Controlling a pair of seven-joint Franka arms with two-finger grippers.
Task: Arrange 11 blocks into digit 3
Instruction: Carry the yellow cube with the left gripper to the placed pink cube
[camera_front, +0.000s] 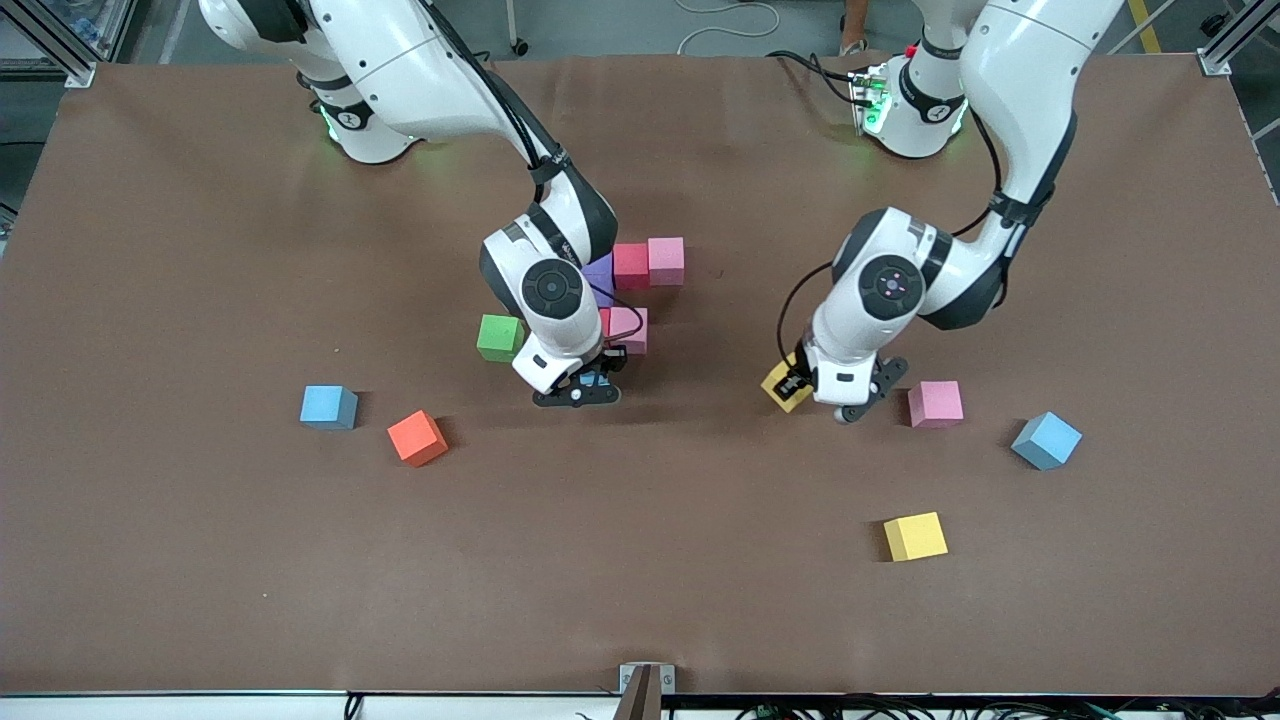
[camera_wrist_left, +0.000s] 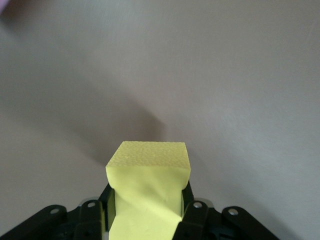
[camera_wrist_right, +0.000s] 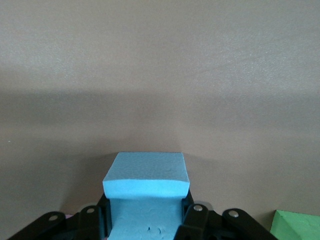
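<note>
Nearest the camera sits a loose yellow block (camera_front: 915, 536), so yeah, this 3 is only about half built. Taking the cluster of placed blocks (camera_front: 640, 290) near the table's middle as the landmark: only purple, red and pink cubes are butted together there, maybe five, part hidden by the right arm, so I can't count them for sure. Everything else is scattered closer to the camera than the cluster: a light blue block (camera_front: 328, 407) and an orange block (camera_front: 417, 438) toward the right arm's end, a pink block (camera_front: 935, 403) and a greyer blue block (camera_front: 1046, 440) toward the left arm's end. A green cube (camera_front: 500, 337) sits just beside the cluster.

Blocks look like matte foam, same size, crisp edges.

Right gripper (camera_front: 578, 392), right next to the cluster, is clamped on a blue block (camera_wrist_right: 146, 181). Left gripper (camera_front: 840, 400) is pinched on a yellow block (camera_wrist_left: 147, 172) beside the pink one
</note>
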